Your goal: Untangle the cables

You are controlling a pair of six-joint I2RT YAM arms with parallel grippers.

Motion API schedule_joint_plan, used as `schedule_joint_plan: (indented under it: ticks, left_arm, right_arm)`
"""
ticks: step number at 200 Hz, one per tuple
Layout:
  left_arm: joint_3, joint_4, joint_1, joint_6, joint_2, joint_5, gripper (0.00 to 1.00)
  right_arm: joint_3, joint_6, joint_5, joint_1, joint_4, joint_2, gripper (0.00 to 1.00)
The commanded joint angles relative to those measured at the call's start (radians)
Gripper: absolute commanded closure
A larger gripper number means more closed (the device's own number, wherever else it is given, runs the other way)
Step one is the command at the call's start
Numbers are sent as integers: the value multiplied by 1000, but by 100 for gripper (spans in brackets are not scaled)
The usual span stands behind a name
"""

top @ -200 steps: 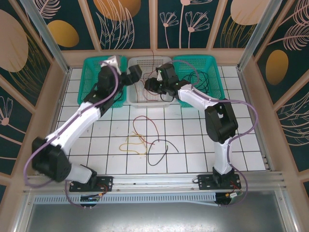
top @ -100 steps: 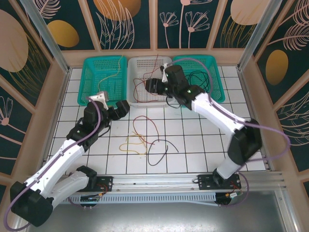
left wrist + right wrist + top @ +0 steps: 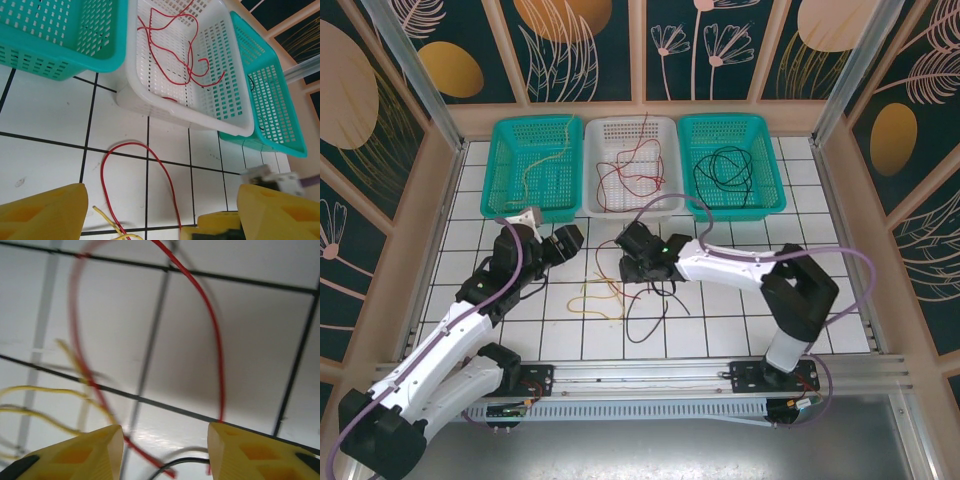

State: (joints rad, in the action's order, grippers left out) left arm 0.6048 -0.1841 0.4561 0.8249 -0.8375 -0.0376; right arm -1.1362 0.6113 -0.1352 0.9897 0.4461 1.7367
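**Red loop is next: both arms back at the floor tangle**

Nearest: rail point(image 3: 650, 372) and arm bases. The tiles point(image 3: 800, 300) just ahead of them are bare, so there's room to drag a strand back.

Mid-table: the tangle point(image 3: 620, 295), i.e. red loop point(image 3: 132, 144), yellow cable point(image 3: 30, 390) and black cable point(image 3: 182, 461), all crossing.
- R gripper point(image 3: 165, 450) was up over the white basket point(image 3: 595, 203) a sec ago. It has dropped low onto the tangle. Fingers apart; red and black run under the gap, nothing clamped as far as I can see.
- L gripper point(image 3: 160, 212) has pulled back from the left basket point(image 3: 500, 150) and sits just left of the tangle. Fingers wide apart, empty.

Far: three baskets in a row vs the back wall.
- Left basket holds a yellow strand point(image 3: 535, 165).
- White basket holds red strands point(image 3: 630, 175).
- Right basket point(image 3: 775, 190) holds a black coil point(image 3: 720, 165).

Prob. one sort round is done and the next is starting.

Room: open tiles either side of the tangle, side walls well apart. The white basket's front rim is near, so lift before carrying over it.
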Motion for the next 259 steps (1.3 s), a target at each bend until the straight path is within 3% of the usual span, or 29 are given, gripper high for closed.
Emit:
schedule_joint_plan:
  ticks: [1,79,109,156,179,214,259]
  left_arm:
    - [-10,-34,-5,16,25,-13,23]
    - [-33,-15,-4,20,34,-34,28]
    - [-25,-15,-5,20,38,-33,29]
    - [-28,-17,-5,23,44,-32,30]
    - [-28,-8,-5,29,41,-36,31]
    - [-19,-10,-5,17,37,-34,31]
    - [-9,26,-5,-4,23,-47,30]
  right_arm:
    - [-60,24,-92,-11,80,40,54]
    - [-156,-26,-93,-59,96,168,58]
    - [-199,-37,-90,-83,110,233,68]
    - [-223,-36,-87,-89,130,272,69]
    - [-218,-47,-59,-91,119,275,79]
    - [-197,-56,-56,-86,102,242,100]
    - [-123,-56,-219,-5,118,54,100]
